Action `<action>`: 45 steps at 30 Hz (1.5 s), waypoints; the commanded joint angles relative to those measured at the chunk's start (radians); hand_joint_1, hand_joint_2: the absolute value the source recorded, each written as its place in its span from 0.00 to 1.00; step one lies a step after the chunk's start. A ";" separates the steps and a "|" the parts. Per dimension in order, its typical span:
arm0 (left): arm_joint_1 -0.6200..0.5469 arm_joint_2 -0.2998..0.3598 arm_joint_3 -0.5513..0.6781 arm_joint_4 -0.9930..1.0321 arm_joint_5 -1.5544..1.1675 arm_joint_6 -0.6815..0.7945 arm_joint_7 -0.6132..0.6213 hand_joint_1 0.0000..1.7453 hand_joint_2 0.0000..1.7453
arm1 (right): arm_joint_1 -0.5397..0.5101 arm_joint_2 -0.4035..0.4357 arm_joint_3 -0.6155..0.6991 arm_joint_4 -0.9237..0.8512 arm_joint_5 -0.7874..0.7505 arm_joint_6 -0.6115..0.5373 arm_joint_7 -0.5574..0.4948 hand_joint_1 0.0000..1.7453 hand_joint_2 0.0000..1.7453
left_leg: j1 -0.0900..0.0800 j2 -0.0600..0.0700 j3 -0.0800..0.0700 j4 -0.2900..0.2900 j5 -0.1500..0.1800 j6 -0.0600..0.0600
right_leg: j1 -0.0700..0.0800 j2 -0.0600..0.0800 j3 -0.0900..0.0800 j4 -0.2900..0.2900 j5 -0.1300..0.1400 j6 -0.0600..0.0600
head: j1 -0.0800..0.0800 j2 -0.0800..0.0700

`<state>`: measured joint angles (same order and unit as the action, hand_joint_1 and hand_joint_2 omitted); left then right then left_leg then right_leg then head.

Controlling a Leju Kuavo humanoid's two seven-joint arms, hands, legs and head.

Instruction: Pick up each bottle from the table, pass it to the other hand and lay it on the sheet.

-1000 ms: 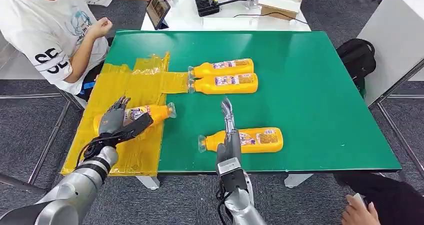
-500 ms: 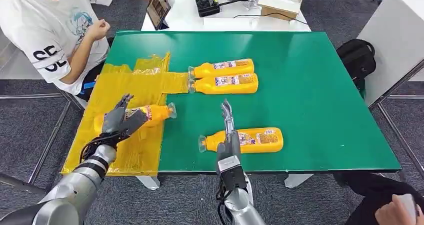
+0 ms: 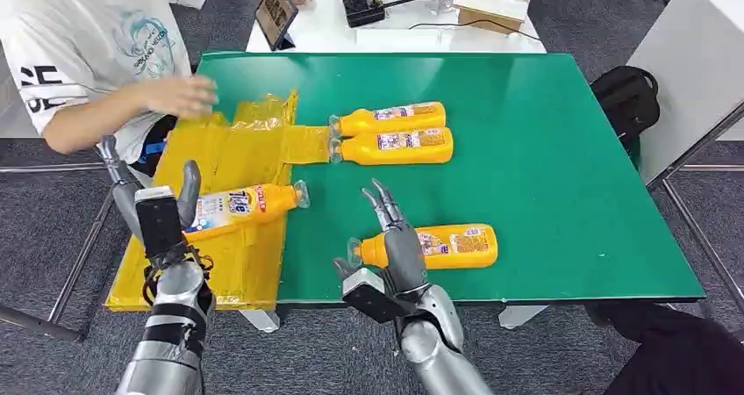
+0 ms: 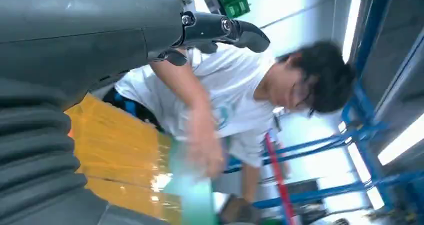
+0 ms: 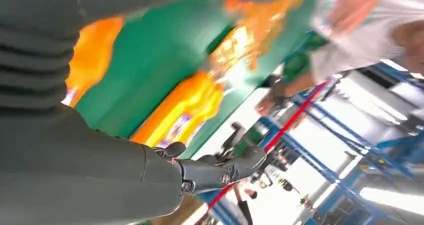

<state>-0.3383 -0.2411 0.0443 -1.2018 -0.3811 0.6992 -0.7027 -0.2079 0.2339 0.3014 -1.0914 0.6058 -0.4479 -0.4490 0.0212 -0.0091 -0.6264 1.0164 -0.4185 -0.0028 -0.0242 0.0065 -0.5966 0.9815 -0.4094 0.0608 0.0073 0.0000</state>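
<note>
A person (image 3: 79, 53) in a white T-shirt sits at the far left corner of the green table (image 3: 544, 175), one arm stretched out over the yellow sheet (image 3: 237, 149). The left hand (image 3: 153, 206) is raised at the sheet's left edge, fingers apart and holding nothing; 1 orange bottle (image 3: 241, 206) lies on the sheet just beside it, cap pointing right, and seems to be clear of the fingers, though the hand partly covers its base. Further right, 2 orange bottles (image 3: 390, 133) lie side by side and touching near the middle of the table, caps pointing left at the sheet's narrow strip. The right hand (image 3: 395, 237) stands over the near edge of the table with fingers spread and empty, hiding part of the neck end of a 4th orange bottle (image 3: 456, 244), which lies on the bare green surface, cap to the left. A black backpack (image 3: 627, 101) sits on the floor off the table's right side.
</note>
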 commanded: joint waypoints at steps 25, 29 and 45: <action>0.201 0.013 -0.266 -0.144 0.152 -0.001 0.005 0.00 1.00 | -0.102 -0.262 -0.112 0.226 0.163 0.308 0.183 0.00 1.00 | 0.000 -0.002 0.005 -0.002 -0.001 0.002 | 0.001 -0.003 0.007 -0.003 -0.001 -0.004 | 0.000 0.000; 0.199 0.013 -0.273 -0.137 0.149 -0.001 0.005 0.00 1.00 | -0.076 -0.298 -0.116 0.194 0.150 0.339 0.178 0.00 1.00 | 0.000 -0.002 0.003 -0.001 -0.001 0.002 | 0.000 -0.003 0.004 -0.003 -0.001 -0.002 | 0.000 0.000; 0.169 0.007 -0.276 -0.073 0.186 -0.033 0.005 0.00 1.00 | -0.137 -0.404 -0.148 0.240 0.177 0.406 0.267 0.00 1.00 | 0.000 -0.002 0.007 -0.001 0.000 0.002 | 0.000 -0.003 0.007 -0.003 0.000 -0.002 | 0.000 0.000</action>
<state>-0.1228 -0.2537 -0.2178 -1.3744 -0.2170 0.6897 -0.7015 -0.2770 -0.1019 0.1854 -0.9907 0.7641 -0.0919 -0.2369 0.0211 -0.0092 -0.6217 1.0165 -0.4188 -0.0020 -0.0241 0.0064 -0.5918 0.9795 -0.4086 0.0616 0.0069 0.0000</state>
